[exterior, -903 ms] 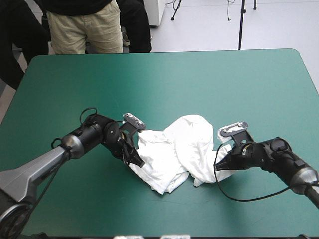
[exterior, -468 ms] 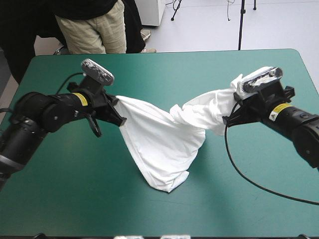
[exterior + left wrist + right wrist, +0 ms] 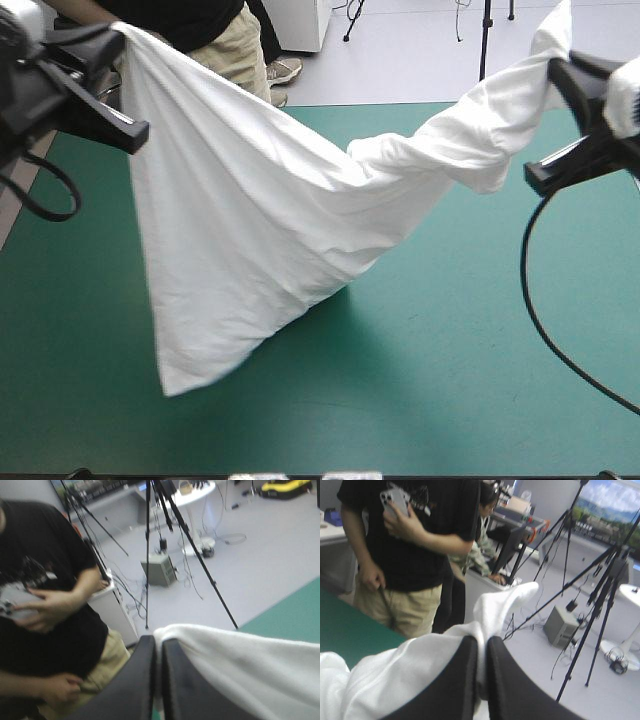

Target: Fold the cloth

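Note:
The white cloth hangs stretched in the air between both raised arms, its lowest corner dangling over the teal-green table (image 3: 450, 380). High at the left, my left gripper (image 3: 125, 35) is shut on one upper corner; in the left wrist view its black fingers (image 3: 142, 680) pinch the white fabric (image 3: 250, 665) at their tips. High at the right, my right gripper (image 3: 560, 65) is shut on a bunched corner. The right wrist view shows cloth (image 3: 410, 675) squeezed between that gripper's fingers (image 3: 467, 675), a tuft poking out beyond them.
A wide stretch of bare table cover lies under and in front of the hanging cloth. The table's far edge (image 3: 400, 103) runs behind the cloth.
Both grippers have risen high and moved apart, lifting the cloth off the table from a crumpled heap. It now hangs spread between them.

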Motion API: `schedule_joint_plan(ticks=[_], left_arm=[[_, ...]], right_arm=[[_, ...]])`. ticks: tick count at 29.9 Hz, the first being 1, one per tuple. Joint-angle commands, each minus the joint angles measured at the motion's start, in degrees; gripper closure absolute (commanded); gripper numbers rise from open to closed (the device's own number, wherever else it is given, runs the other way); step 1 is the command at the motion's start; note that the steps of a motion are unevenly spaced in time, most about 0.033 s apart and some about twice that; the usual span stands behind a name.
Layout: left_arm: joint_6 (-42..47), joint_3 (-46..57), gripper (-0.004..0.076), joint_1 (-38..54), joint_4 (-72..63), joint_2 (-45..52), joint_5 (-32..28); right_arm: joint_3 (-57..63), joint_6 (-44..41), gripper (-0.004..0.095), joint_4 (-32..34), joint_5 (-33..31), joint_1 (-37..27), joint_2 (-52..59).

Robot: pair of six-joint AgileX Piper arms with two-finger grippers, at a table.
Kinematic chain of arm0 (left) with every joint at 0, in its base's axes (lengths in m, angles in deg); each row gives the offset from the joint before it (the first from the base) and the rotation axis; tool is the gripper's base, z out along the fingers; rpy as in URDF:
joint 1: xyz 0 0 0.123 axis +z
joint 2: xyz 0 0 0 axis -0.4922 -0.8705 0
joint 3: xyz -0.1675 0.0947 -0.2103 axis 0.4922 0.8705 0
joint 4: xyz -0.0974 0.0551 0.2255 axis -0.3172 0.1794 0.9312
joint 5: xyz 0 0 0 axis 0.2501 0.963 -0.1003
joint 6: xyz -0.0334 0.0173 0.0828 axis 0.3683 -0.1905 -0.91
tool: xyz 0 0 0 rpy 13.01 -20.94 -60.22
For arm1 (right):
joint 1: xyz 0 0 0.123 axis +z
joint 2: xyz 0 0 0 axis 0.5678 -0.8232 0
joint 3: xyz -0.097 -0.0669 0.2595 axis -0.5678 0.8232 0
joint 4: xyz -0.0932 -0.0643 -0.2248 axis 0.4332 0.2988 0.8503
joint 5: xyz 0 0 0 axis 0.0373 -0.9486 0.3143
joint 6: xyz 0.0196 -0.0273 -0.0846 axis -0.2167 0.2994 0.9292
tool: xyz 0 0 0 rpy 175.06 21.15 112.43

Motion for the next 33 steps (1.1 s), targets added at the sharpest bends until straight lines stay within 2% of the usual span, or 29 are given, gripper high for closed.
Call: schedule_joint_plan(ticks=[1,8,12,18,21,25,28,33], left_arm=[[-1.4,-8.3,0.0741,0.2,1.4,1.6,-4.4],[-3.1,-20.2,0.0741,0.2,2.2,1.6,-7.0],[-2.9,-22.1,0.0741,0.2,4.5,1.6,-6.5],[2.2,-17.5,0.0741,0.2,8.8,-1.3,-1.4],[8.4,-12.2,0.0741,0.2,15.9,-3.9,1.2],[16.4,-2.9,0.0741,0.2,27.2,-8.9,0.9],[20.2,1.3,0.0741,0.2,33.6,-13.3,-0.5],[21.5,2.2,0.0741,1.5,36.6,-22.2,-3.0]], right_arm=[[-9.0,1.8,0.0921,0.6,3.9,-0.1,1.0],[-20.2,3.2,0.0921,3.3,1.6,-0.1,1.0],[-22.6,3.1,0.0920,7.0,1.2,-0.1,1.0],[-22.6,0.3,0.0921,13.0,-2.2,-0.1,-0.8],[-22.5,-3.1,0.0921,17.9,-6.2,-0.1,-3.8],[-20.9,-6.8,0.0921,25.1,-11.9,-0.1,-11.3],[-18.5,-6.6,0.0926,24.9,-11.4,-0.1,-17.8],[-17.9,-6.5,0.0925,19.7,-9.2,-1.3,-29.0]])
